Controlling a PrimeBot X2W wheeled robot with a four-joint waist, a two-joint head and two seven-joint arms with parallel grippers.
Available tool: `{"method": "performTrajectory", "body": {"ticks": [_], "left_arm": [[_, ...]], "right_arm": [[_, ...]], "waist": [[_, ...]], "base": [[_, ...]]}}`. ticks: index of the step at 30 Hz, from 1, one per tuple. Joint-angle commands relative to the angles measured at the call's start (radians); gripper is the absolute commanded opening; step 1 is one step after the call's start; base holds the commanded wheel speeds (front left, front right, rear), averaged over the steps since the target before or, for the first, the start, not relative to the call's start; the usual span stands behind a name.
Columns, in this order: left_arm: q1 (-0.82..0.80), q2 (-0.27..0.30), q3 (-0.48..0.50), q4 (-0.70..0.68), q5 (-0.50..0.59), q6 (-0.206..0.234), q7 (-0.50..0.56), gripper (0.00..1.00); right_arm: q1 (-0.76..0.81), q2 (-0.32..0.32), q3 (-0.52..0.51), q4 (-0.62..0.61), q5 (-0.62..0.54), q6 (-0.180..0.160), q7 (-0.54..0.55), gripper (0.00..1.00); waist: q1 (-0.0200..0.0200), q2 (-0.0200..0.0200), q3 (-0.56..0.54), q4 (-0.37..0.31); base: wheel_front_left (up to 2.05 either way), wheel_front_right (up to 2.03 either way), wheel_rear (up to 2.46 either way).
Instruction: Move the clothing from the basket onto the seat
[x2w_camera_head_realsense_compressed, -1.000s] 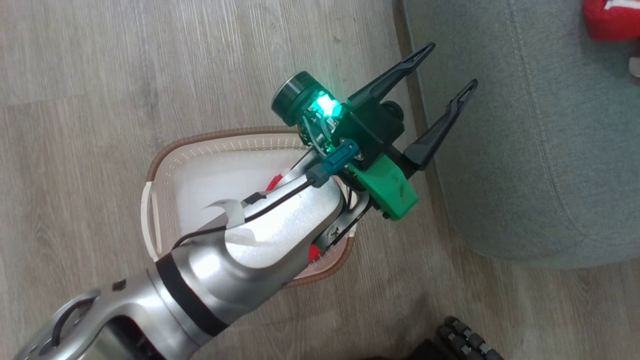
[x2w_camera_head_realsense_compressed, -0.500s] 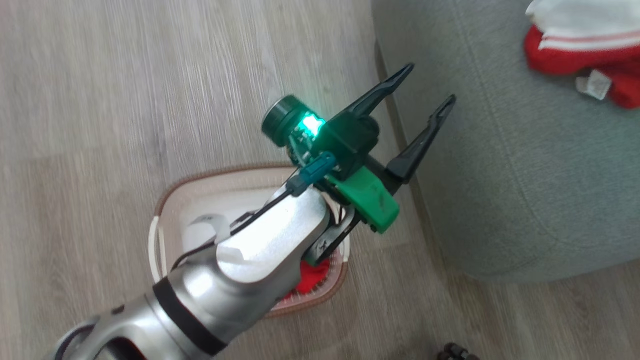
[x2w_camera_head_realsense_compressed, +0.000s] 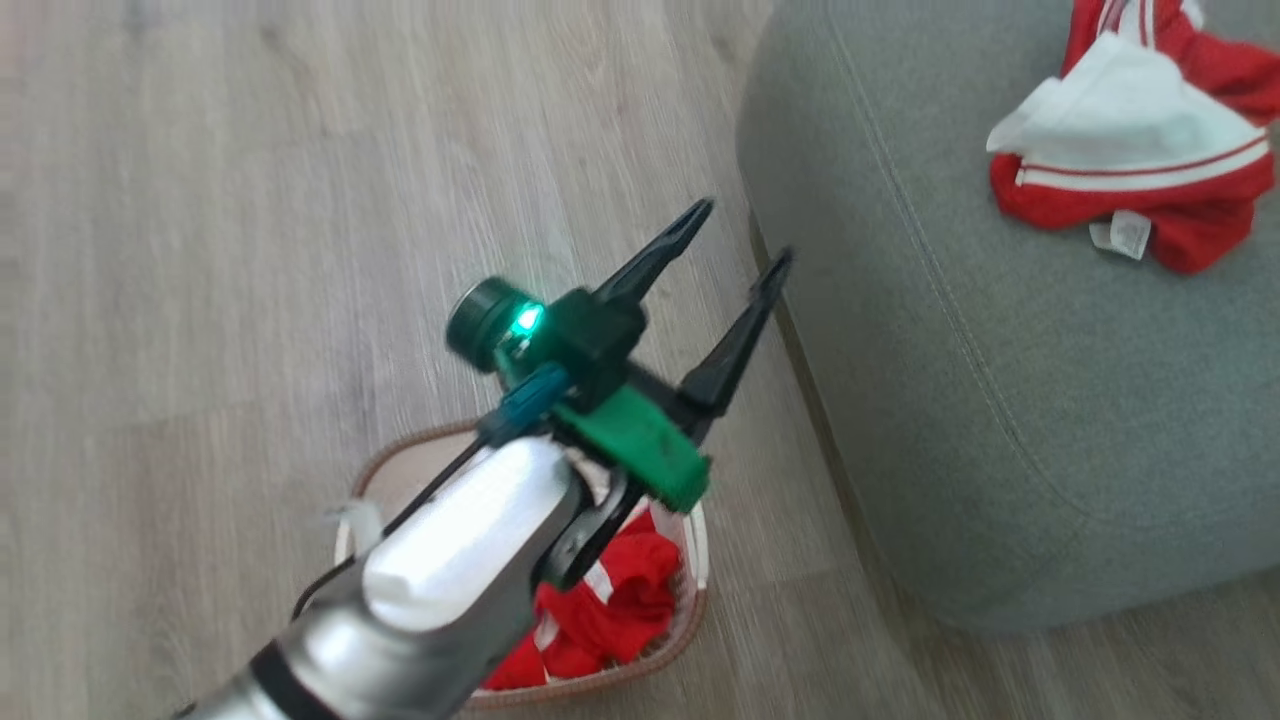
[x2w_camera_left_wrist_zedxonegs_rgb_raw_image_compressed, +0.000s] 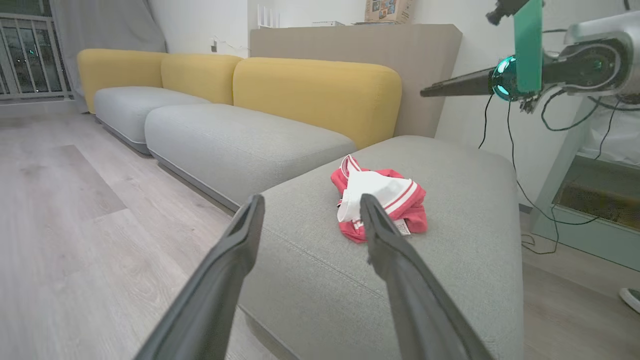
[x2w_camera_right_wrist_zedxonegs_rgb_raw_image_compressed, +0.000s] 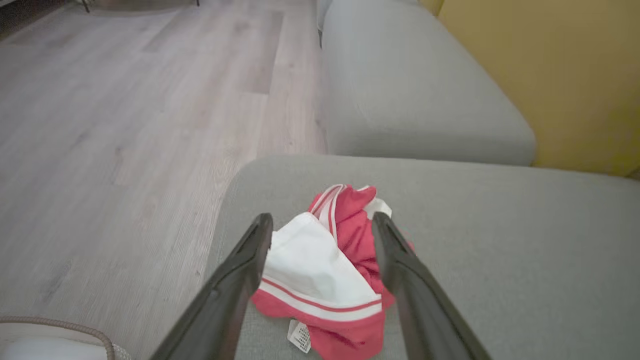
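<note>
Left forearm runs up from lower left across basket, wrist angled toward seat. Left gripper spread wide and empty, tips over floor just short of seat edge. Right gripper hangs above seat, pointing nearly level out over garment, also spread wide, gripping nothing. From left wrist view it sits well clear of the fabric. Garment lies crumpled on seat, white panel up, label at its edge. More clothing heaped in basket, on floor beside seat.
</note>
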Motion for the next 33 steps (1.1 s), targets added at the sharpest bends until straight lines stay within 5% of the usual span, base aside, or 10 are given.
{"method": "performTrajectory", "body": {"ticks": [1,11,19,22,23,33], "left_arm": [[-0.010,0.022,0.045,-0.043,0.006,0.005,-0.005,1.00],[0.103,0.092,0.128,-0.134,-0.013,0.044,-0.005,1.00],[0.215,0.140,0.207,-0.179,-0.033,0.078,-0.005,1.00],[0.252,0.154,0.235,-0.192,-0.039,0.089,-0.005,1.00],[0.277,0.158,0.258,-0.201,-0.044,0.095,-0.005,1.00],[0.375,0.159,0.349,-0.225,-0.012,0.122,-0.005,1.00]], "right_arm": [[0.034,-0.042,-0.005,-0.023,-0.006,0.000,-0.032,1.00],[0.173,-0.072,-0.069,-0.092,-0.021,0.000,-0.270,1.00],[0.370,-0.015,-0.299,-0.105,-0.091,0.000,-0.293,1.00],[0.479,0.037,-0.472,-0.147,-0.187,0.000,-0.294,1.00],[0.569,0.086,-0.605,-0.187,-0.267,0.000,-0.294,1.00],[1.003,0.388,-1.025,-0.461,-0.561,0.000,-0.294,1.00]], "waist": [[0.0000,-0.0001,-0.030,0.019],[0.0000,-0.0001,-0.120,0.111],[0.0000,-0.0001,-0.169,0.155],[0.0000,-0.0001,-0.179,0.169],[0.0000,-0.0001,-0.184,0.178],[0.0000,-0.0001,-0.184,0.213]], "base": [[0.00,0.00,0.00],[0.00,0.00,0.00],[0.00,0.00,0.00],[0.00,0.00,0.00],[0.00,0.00,0.00],[0.00,0.00,0.00]]}}
